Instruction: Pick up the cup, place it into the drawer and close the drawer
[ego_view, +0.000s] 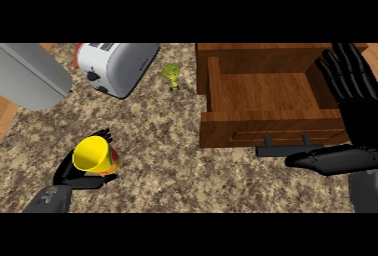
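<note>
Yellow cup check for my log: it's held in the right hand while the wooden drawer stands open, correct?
Not quite. The head view shows the left hand curled round the yellow cup, not the right. The right hand rests open beside the drawer, which does stand open.

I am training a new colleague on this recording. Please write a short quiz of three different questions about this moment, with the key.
1. True or false: the drawer is open and nothing lies inside it.
2. Which hand holds the cup? A) left hand B) right hand C) neither
3. Fill in: the small green thing lies between the drawer and the ______.

Key
1. True. The wooden bottom shows bare.
2. A. The left hand's fingers curl round the yellow cup; the right hand is open by the drawer's right side.
3. Toaster.
</note>
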